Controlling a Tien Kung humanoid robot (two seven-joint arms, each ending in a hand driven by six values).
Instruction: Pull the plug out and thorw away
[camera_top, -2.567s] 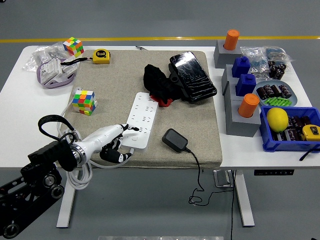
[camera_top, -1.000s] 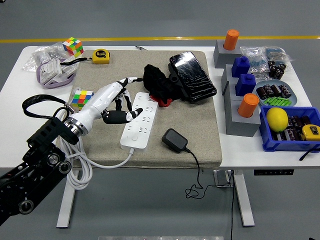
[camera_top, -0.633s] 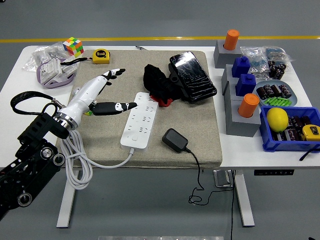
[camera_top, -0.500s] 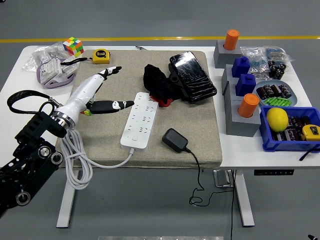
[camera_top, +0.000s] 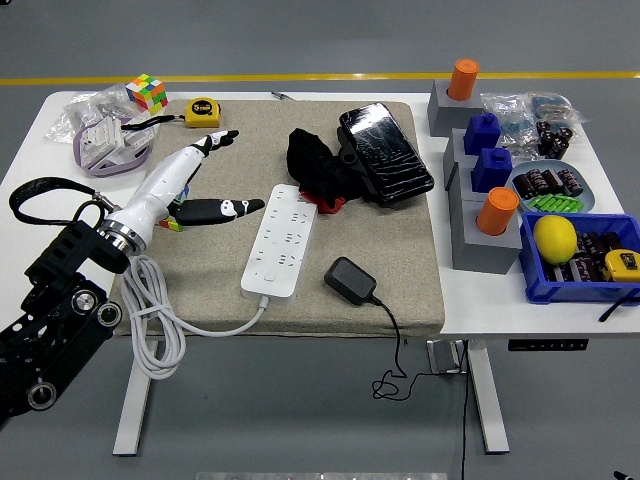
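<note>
One big white tabletop (camera_top: 40, 150) holds everything here, and a wide grey mat (camera_top: 400, 250) covers its middle. On the mat lies the long white power strip (camera_top: 280, 238), and its long way runs from the far side down toward the near edge, leaning a bit to the left. No plug sits in its holes now. The black plug (camera_top: 349, 278) lies loose on the mat, just beside the near end of the strip, on its right. Its thin black cord (camera_top: 396, 345) runs off the near edge and hangs down.

The plug lies to the right of the left hand (camera_top: 195, 185) and nearer to the robot, with the strip between them. This hand is the only one in view, so I think it must cross over the strip to grab the plug. The left arm (camera_top: 60, 300) comes up from the lower left corner. The hand floats over the left part of the mat with its fingers (camera_top: 222, 138) spread wide, and it holds nothing. The thumb points right, toward the strip.
</note>
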